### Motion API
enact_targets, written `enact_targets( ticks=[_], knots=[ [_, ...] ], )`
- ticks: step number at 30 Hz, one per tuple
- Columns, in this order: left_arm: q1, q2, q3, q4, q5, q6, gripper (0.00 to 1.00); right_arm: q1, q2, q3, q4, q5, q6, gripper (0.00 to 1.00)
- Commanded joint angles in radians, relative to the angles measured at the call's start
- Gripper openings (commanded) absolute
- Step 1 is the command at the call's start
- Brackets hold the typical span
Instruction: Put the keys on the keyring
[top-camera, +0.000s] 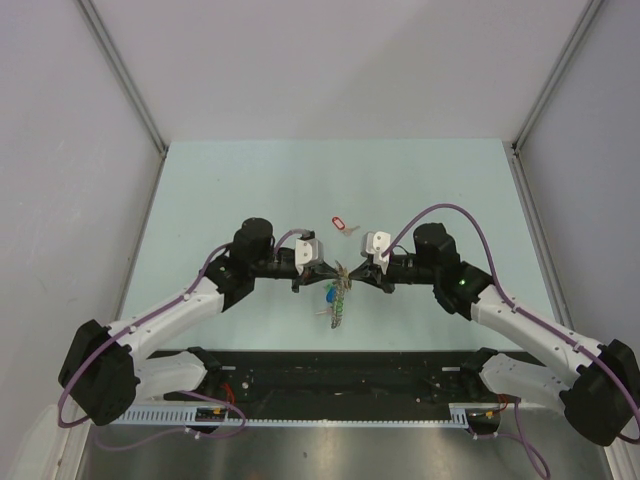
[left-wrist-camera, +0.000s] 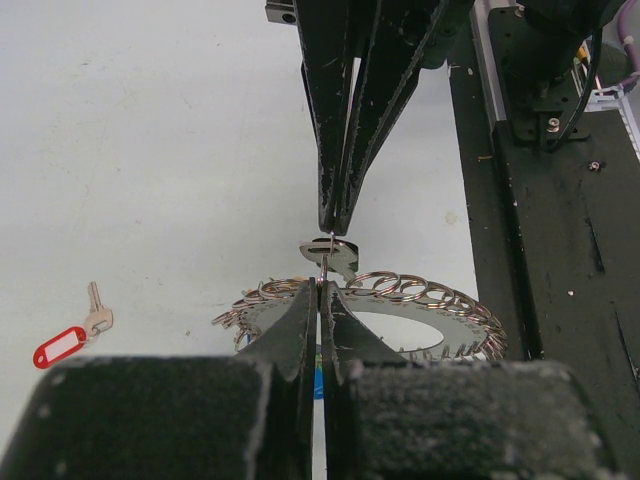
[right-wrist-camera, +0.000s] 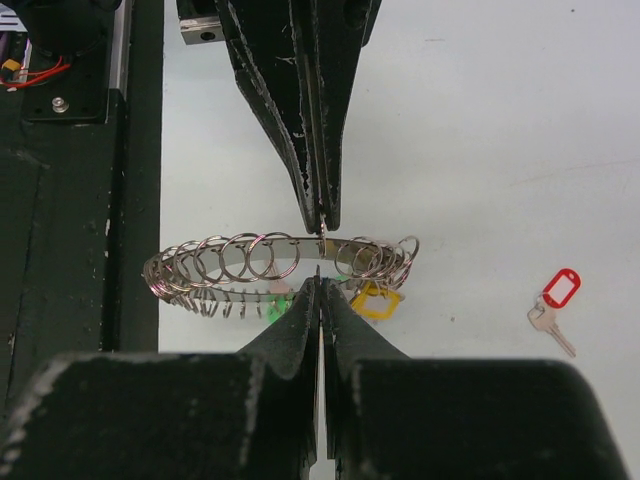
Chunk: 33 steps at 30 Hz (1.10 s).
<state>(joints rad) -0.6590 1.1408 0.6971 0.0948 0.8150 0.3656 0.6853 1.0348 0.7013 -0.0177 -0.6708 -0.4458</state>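
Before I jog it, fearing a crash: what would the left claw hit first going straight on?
Probably the keyring touching the left claw, then the right claw, shut and facing it head-on just beyond.

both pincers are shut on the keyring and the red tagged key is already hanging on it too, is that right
Not quite. The red-tagged key is not on the keyring: it lies loose on the table, apart from it, as the right wrist view shows. The left pincer and right pincer are indeed shut on the keyring.
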Motion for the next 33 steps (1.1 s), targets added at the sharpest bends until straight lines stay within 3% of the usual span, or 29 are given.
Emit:
enact_targets(
  ticks=[1,33],
  knots=[
    [-0.004,-0.012,0.012,0.063,0.013,-0.01,0.0,0.005,-0.022,0.015,-0.011,-0.01,-0.01,0.0],
    [-0.004,0.002,0.022,0.043,0.035,-0.002,0.01,0.029,-0.042,0.006,0.029,0.079,0.009,0.0]
  ],
)
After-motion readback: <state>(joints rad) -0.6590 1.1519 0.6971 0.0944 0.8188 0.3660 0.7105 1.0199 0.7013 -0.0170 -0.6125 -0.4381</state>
